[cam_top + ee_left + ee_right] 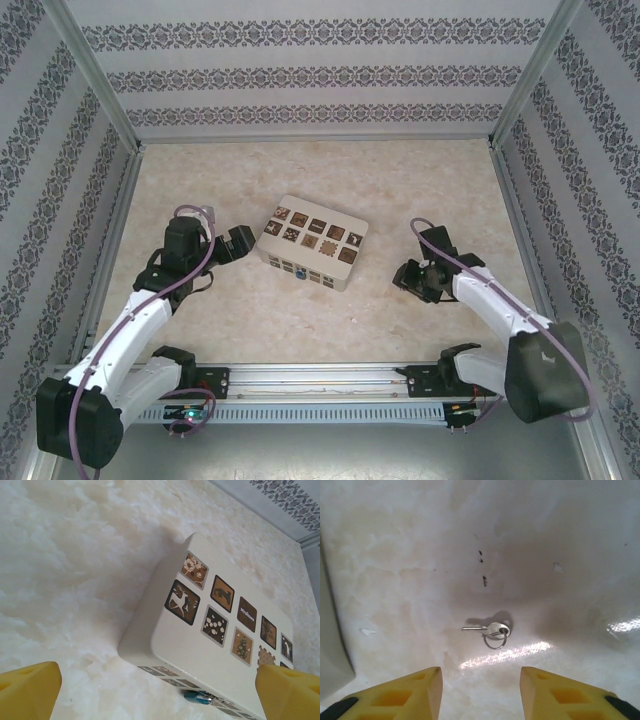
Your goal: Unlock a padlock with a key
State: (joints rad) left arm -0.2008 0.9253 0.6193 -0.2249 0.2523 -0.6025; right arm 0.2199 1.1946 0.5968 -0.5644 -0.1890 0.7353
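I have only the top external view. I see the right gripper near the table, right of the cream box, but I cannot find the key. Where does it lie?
Observer: In the right wrist view the key lies flat on the table, just ahead of the open right gripper, not between its fingers.
Operator: Is something attached to it?
Observer: Yes, a thin wire ring sits at its head.
Operator: And the padlock, how does it sit?
Observer: The left wrist view shows the padlock, teal, low against the side wall of the box that faces the arms; the left gripper is open before it.
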